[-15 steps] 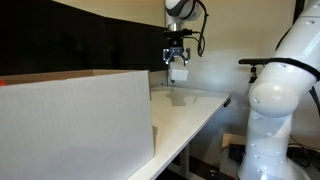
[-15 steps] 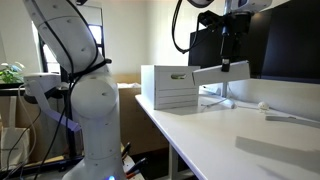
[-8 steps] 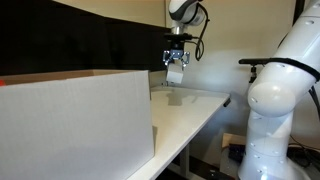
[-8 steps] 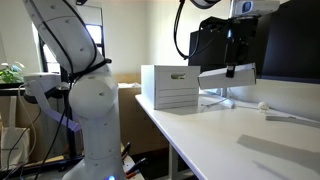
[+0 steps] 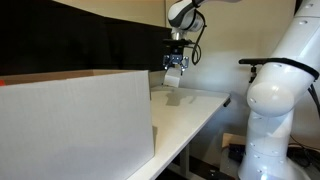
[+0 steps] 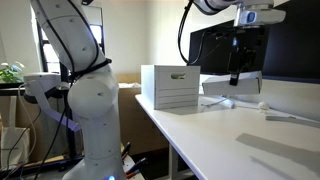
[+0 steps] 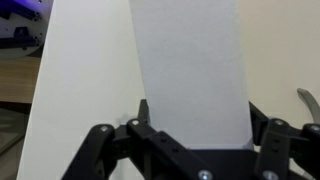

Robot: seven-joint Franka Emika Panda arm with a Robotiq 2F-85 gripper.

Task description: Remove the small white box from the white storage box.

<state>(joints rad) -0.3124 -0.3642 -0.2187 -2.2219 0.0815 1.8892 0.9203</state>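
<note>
My gripper (image 5: 175, 66) is shut on the small white box (image 5: 173, 75) and holds it in the air above the far end of the white table. In the wrist view the small white box (image 7: 190, 70) fills the space between the two black fingers of the gripper (image 7: 196, 122), with the tabletop below it. In an exterior view the gripper (image 6: 236, 68) hangs in front of a dark monitor, and the box there is dim and hard to make out. The white storage box (image 5: 80, 120) stands large in the foreground, well away from the gripper; its inside is hidden.
The white table (image 5: 195, 110) runs from the storage box to the far end. Dark monitors (image 6: 285, 40) stand along the table's back. A white ribbed box (image 6: 170, 87) sits on the table corner near the robot's white base (image 6: 85, 100). A white cable lies on the table (image 6: 265, 105).
The gripper has lowered the small white box a little. Its grip on the box is unchanged.
</note>
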